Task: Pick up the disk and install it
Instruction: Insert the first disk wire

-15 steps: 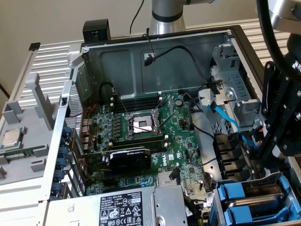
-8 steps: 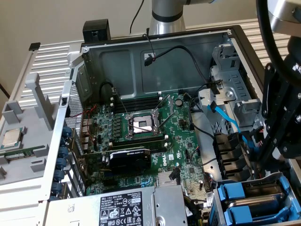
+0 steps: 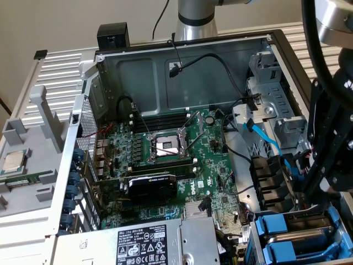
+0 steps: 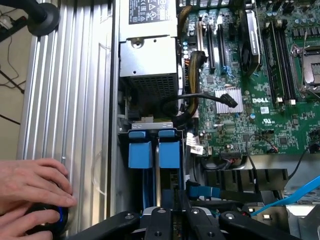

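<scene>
Disk handling first: a metal drive in a plastic frame should be dense for its size, stiff, smooth-sided and unkind to knocks. I judge the blue frame's end or its long rails the place to take hold, never the flat face.

Exterior view: the disk (image 3: 274, 225), as I read it, is one of two blue-framed units lying side by side in the drive bay (image 3: 255, 245), at five o'clock from the processor socket (image 3: 165, 146). Its label is hidden. My gripper (image 3: 326, 185) hangs near the bay, at two o'clock of it; whether it is apart or together I cannot tell. The power-supply box (image 3: 138, 243) crowds the bay at nine o'clock, and a blue data cable (image 3: 265, 135) droops at twelve. A loose processor chip (image 3: 14, 162) lies outside the case (image 3: 182, 72), well apart at nine o'clock.

Wrist view: my gripper (image 4: 175, 222) is over the bay, with the disk (image 4: 169, 152) and its blue twin (image 4: 140, 152) between me and the power-supply box (image 4: 150, 50). A black cable (image 4: 227, 100) loops just beside the frames, which I judge a snag risk. A person's hand (image 4: 30, 187) rests on a black device (image 4: 45, 220) on the ribbed table top outside the case.
</scene>
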{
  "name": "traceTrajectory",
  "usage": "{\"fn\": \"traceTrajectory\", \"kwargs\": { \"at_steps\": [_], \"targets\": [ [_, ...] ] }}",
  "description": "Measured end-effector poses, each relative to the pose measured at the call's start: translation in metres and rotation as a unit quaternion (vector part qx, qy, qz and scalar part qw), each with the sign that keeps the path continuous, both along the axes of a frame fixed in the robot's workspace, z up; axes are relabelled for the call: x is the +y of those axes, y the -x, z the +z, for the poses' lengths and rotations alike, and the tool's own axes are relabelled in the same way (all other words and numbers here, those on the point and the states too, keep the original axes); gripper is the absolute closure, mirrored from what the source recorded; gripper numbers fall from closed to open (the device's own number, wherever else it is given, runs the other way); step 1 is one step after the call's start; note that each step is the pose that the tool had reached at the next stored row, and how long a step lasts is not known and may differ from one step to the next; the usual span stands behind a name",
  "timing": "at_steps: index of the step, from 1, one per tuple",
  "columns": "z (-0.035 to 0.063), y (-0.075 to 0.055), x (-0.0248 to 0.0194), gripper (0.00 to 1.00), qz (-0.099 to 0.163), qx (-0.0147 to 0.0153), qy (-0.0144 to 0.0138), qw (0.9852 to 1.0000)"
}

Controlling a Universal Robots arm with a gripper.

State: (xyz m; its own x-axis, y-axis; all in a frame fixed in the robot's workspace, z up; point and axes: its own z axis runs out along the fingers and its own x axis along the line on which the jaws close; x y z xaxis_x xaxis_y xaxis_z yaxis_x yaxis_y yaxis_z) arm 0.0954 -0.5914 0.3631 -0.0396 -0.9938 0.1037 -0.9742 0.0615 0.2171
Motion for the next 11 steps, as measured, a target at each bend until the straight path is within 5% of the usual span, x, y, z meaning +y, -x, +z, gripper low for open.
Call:
{"fn": "traceTrajectory", "kwargs": {
  "at_steps": [11],
  "targets": [
    [-0.0085, -0.0003, -0.0004, 0.84, -0.002, 0.0, -0.0003, 1.0]
  ]
}}
